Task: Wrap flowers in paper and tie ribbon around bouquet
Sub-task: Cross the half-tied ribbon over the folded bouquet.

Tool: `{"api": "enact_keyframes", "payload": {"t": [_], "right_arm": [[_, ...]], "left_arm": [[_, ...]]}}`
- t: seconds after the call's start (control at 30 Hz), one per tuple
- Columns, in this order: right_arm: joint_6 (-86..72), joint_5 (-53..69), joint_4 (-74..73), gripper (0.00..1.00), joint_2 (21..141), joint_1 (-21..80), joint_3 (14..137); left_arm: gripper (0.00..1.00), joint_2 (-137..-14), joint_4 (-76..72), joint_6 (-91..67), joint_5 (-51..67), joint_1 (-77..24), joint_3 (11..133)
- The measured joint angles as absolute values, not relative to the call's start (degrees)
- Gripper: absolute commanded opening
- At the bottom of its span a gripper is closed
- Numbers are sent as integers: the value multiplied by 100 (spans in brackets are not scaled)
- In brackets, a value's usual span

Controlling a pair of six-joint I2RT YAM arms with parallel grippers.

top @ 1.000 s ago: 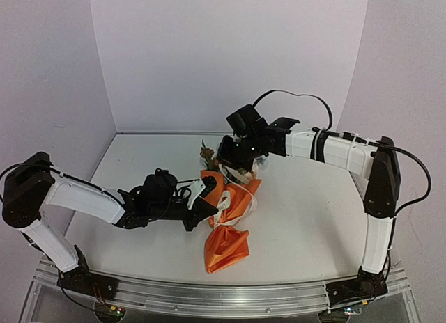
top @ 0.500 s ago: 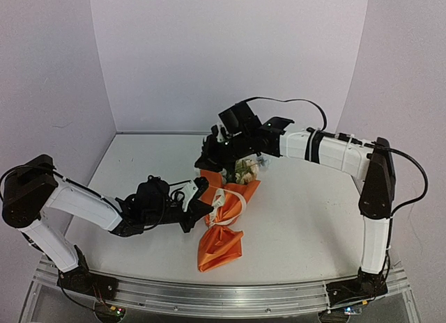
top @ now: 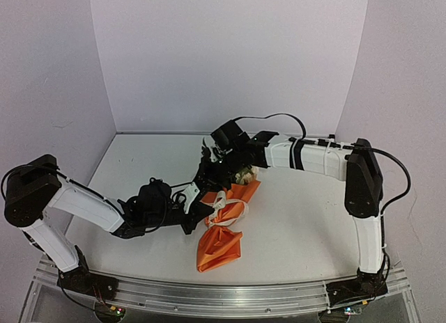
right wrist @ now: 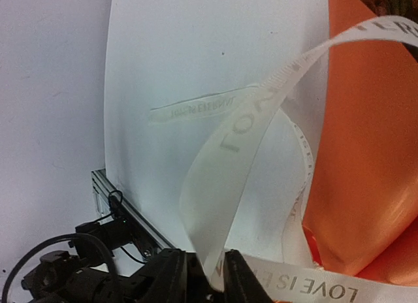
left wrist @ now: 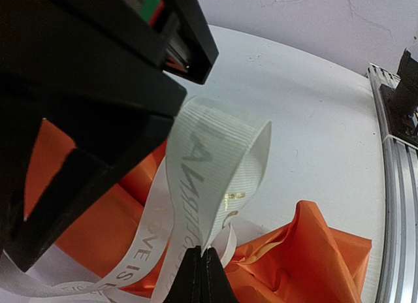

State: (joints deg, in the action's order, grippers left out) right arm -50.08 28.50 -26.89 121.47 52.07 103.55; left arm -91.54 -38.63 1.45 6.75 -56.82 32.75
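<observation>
- Left wrist view: the ribbon (left wrist: pixel 219 162) carries grey printed capitals. "OVE IS" reads on the strand down and to the left of the left gripper (left wrist: pixel 199 273). The print on the loop above the tips shows through from the back, mirrored, and is not fully legible.
- Right wrist view: "LOVE IS" reads upside down on the strand just right of the right gripper (right wrist: pixel 208 280). A flat length lying on the table (right wrist: pixel 196 42) farther ahead has mirrored print too faint to read.
- Left gripper: jaws pressed together, clamped on the ribbon, which rises from the tips as an upright loop.
- Right gripper: fingers (right wrist: pixel 171 277) stand a little apart and the ribbon runs up through the gap. Cannot tell whether either pad touches it.
- Left arm, top external view: lies low over the table, forearm stretched toward the right, gripper aimed at the waist of the bouquet (top: pixel 220 246).
- Right arm, same view: upper link upright over its base, elbow high, forearm reaching level to the left, wrist dipped.
- Bouquet: lies on the table between the two grippers. Its ribbon-wound waist is just beyond the left tips, and the blossoms (top: pixel 244 175) are just beside the right gripper.
- Paper (left wrist: pixel 320 251): orange, crumpled, below and right of the left tips.
</observation>
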Motion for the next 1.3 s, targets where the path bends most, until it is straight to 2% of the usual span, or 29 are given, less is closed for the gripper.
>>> {"api": "enact_keyframes", "payload": {"t": [0.13, 0.27, 0.67, 0.97, 1.2, 1.3], "right_arm": [[-4848, 2655, -2810, 54, 12071, 5201, 10185], [-4632, 2256, -2993, 66, 11798, 5196, 10106], [-4509, 1149, -3661, 70, 10208, 5219, 9241], [-4845, 1192, -3789, 59, 10403, 5321, 9072], [-5004, 1293, -3791, 45, 10697, 5381, 9072], [-5027, 1317, -3789, 35, 10707, 5391, 9072]], "left_arm": [[0, -9272, -3914, 146, 606, -5701, 3275], [0, -9303, -4008, 153, 588, -5747, 3275], [0, -9459, -4016, -51, 427, -5721, 3280], [0, -9537, -4016, -51, 417, -5721, 3301], [0, -9542, -4013, -51, 384, -5721, 3346], [0, -9544, -4014, -51, 384, -5721, 3352]]}}
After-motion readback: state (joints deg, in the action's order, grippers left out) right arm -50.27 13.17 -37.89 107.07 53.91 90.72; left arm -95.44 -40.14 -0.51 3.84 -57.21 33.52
